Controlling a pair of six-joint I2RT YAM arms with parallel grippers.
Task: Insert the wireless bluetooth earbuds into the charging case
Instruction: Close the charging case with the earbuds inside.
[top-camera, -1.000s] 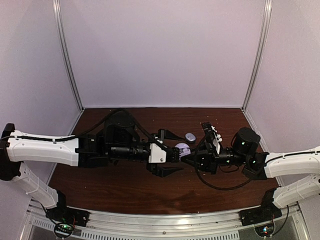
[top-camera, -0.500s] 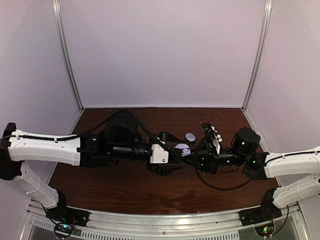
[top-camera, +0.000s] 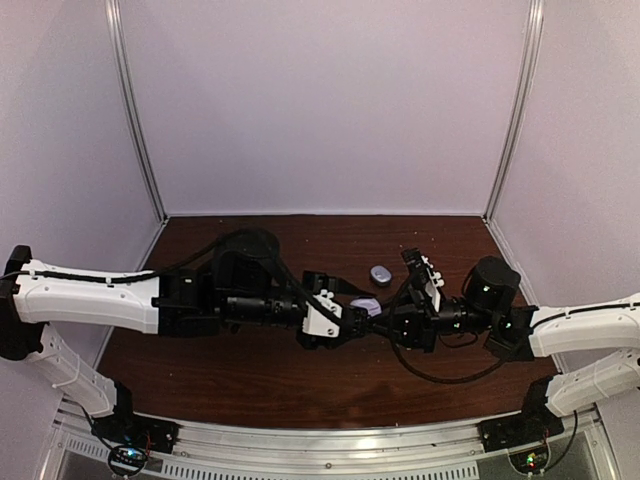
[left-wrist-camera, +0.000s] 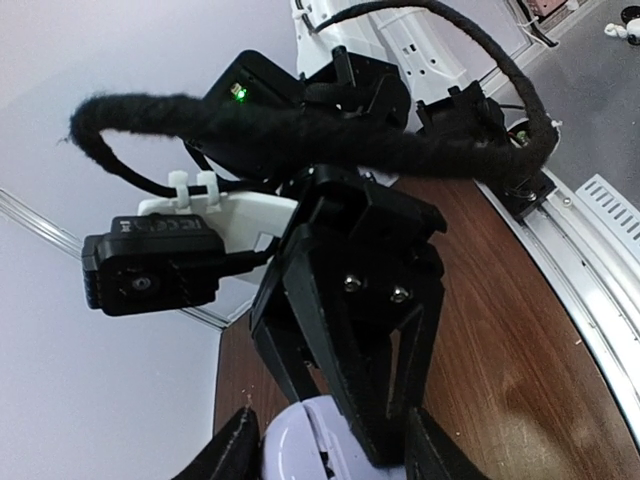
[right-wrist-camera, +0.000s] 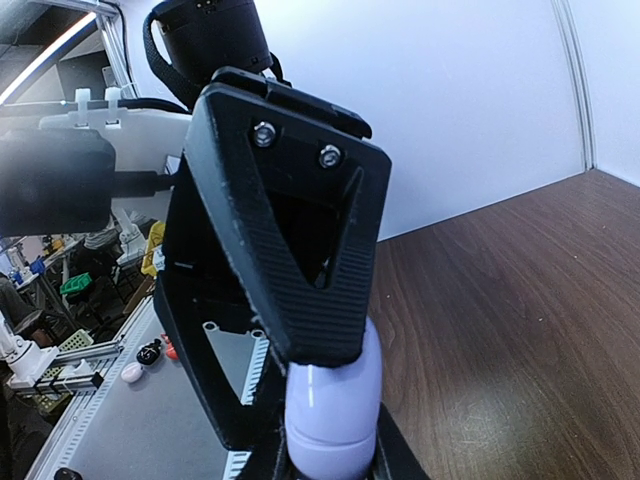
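While the right gripper (right-wrist-camera: 325, 462) pinches the case (right-wrist-camera: 330, 395) mid-table to steady it, the left gripper (left-wrist-camera: 330, 455) straddles it half-spread, probably to pry it open; whether it grips I cannot tell, and no earbuds show

Count: 2 arms (left arm (top-camera: 90, 295), right arm (top-camera: 585, 325)), 2 grippers (left gripper (top-camera: 350, 312), right gripper (top-camera: 378, 310)), 2 round cases (lilac case (top-camera: 365, 302), grey case (top-camera: 380, 273)), 1 table (top-camera: 250, 375)
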